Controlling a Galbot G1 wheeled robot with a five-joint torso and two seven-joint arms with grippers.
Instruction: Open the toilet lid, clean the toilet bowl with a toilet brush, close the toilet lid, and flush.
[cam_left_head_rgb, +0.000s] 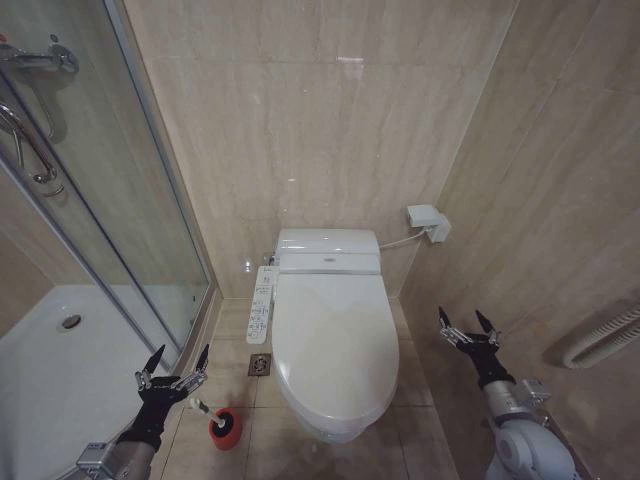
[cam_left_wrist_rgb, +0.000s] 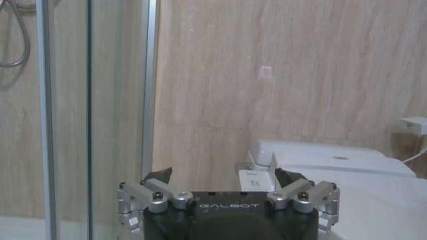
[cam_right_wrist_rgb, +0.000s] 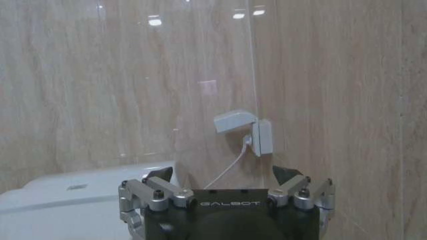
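The white toilet lid (cam_left_head_rgb: 334, 340) lies shut over the toilet bowl, which is hidden beneath it. A white bidet control strip (cam_left_head_rgb: 261, 304) runs along the toilet's left side. On the floor at the left front, the toilet brush (cam_left_head_rgb: 201, 405) stands in its red round holder (cam_left_head_rgb: 226, 427), its pale handle leaning left. My left gripper (cam_left_head_rgb: 180, 362) hovers open just above and left of the brush, holding nothing. My right gripper (cam_left_head_rgb: 467, 327) hangs open to the right of the toilet, near the wall. The left wrist view shows the lid (cam_left_wrist_rgb: 373, 200) beyond the open left gripper (cam_left_wrist_rgb: 225, 176).
A glass shower enclosure (cam_left_head_rgb: 110, 210) with a metal frame stands at the left, its white tray (cam_left_head_rgb: 50, 370) beside the left arm. A floor drain (cam_left_head_rgb: 259, 364) sits left of the toilet. A wall socket box (cam_left_head_rgb: 428, 222) with a cable is behind right. A ribbed hose (cam_left_head_rgb: 605, 338) runs along the right wall.
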